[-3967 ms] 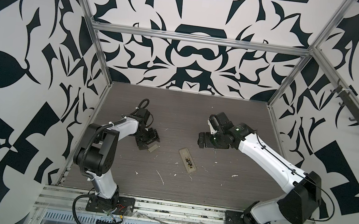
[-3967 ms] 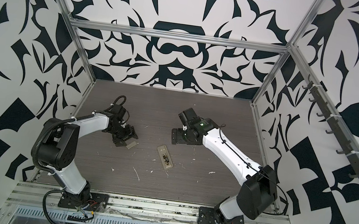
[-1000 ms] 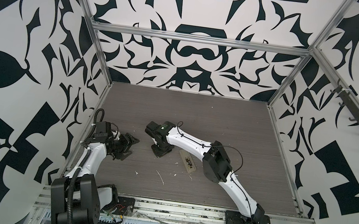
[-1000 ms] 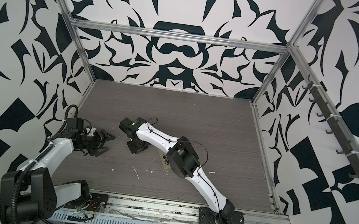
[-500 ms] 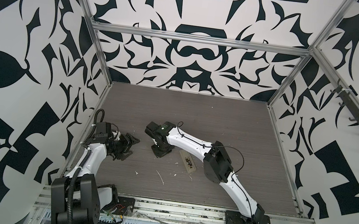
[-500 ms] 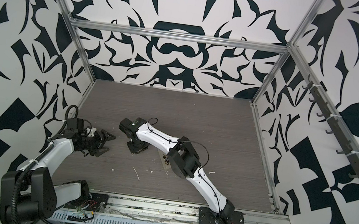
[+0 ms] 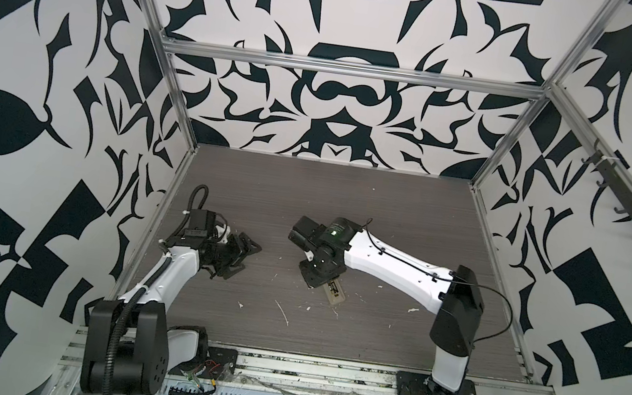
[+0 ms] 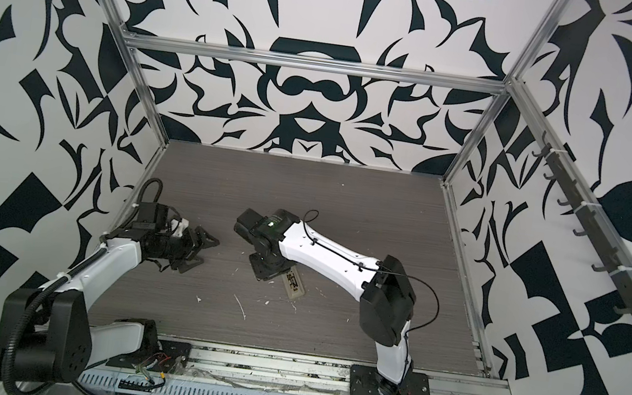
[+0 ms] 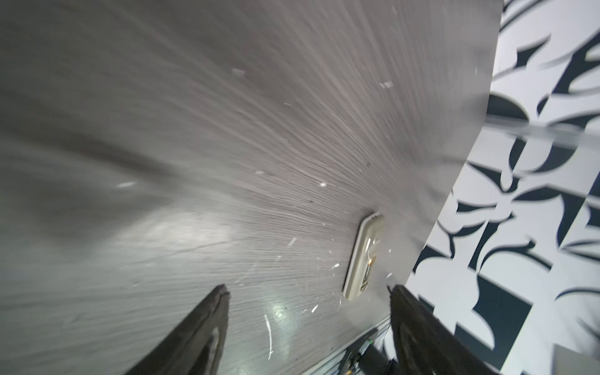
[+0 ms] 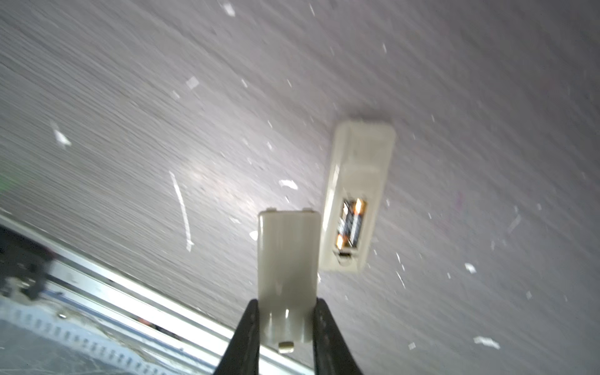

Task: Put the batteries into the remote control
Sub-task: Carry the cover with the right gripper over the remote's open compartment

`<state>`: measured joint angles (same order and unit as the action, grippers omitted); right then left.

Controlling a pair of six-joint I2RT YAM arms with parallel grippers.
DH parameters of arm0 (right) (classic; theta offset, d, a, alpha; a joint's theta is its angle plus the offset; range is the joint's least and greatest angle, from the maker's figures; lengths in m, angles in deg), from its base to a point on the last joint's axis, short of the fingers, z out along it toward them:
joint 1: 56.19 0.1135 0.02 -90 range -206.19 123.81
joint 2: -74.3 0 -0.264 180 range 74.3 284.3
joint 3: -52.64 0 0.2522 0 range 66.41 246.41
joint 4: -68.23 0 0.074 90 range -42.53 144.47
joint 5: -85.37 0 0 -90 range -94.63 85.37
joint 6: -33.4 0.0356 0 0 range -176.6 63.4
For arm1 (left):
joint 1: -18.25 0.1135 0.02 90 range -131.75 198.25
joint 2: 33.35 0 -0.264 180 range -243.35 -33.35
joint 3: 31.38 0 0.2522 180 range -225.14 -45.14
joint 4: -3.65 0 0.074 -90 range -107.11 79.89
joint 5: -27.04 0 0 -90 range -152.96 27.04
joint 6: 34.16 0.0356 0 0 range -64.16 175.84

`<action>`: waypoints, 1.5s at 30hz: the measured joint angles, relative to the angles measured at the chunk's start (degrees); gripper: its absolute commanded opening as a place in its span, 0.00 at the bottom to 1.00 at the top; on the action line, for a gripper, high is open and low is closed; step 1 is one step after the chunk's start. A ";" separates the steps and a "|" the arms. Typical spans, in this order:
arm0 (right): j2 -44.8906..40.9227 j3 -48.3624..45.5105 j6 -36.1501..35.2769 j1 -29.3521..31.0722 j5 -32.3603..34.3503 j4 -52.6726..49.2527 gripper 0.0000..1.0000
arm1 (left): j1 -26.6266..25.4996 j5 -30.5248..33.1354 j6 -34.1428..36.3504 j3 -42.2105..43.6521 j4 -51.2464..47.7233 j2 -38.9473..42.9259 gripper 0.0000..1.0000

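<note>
- Remote control (image 10: 355, 168) is lying back-up on the grey wood-grain surface (image 7: 347, 203), a bit right of the middle and toward the front edge in both top views (image 7: 335, 293) (image 8: 293, 284).
- The batteries (image 10: 352, 224) are both sitting in its open recess, side by side, with the copper ends pointing opposite ways.
- The right jaws are clamped on the battery cover (image 10: 287, 259), a pale flat piece pinched by its long edges at the near end.
- The cover's free end sits just beside the recess. Can't tell if it's actually touching the remote.
- From above, the right arm (image 7: 393, 266) reaches across toward the middle, with its wrist pointing down right over the remote's far end.
- The left jaws are spread wide with nothing between them.
- The left arm (image 7: 174, 271) is over on the left side of the surface, well apart from the remote, which its wrist camera shows further off (image 9: 363, 256).
- There are lots of little white flecks (image 7: 283, 312) scattered around the surface too.
</note>
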<state>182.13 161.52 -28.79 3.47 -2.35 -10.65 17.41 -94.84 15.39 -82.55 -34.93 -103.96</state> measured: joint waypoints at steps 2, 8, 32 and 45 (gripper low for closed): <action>-0.42 -2.03 0.11 -0.02 0.13 -1.07 0.00 | -2.71 0.04 -0.11 -1.77 1.55 -2.73 0.82; -0.11 -4.55 -0.55 -1.29 -0.48 -1.31 0.00 | -6.73 -0.02 -1.11 -5.05 4.87 -10.32 0.83; 9.05 -3.06 -5.51 -8.74 -3.48 -1.05 0.00 | -11.72 0.02 -3.23 -6.93 7.76 -13.55 0.83; 9.90 -2.47 -5.22 -8.41 -3.78 -1.62 0.00 | -11.72 0.04 -3.37 -6.93 7.91 -13.57 0.83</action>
<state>192.04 159.05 -34.01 -4.94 -6.13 -12.27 5.69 -94.79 12.03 -89.48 -27.02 -117.53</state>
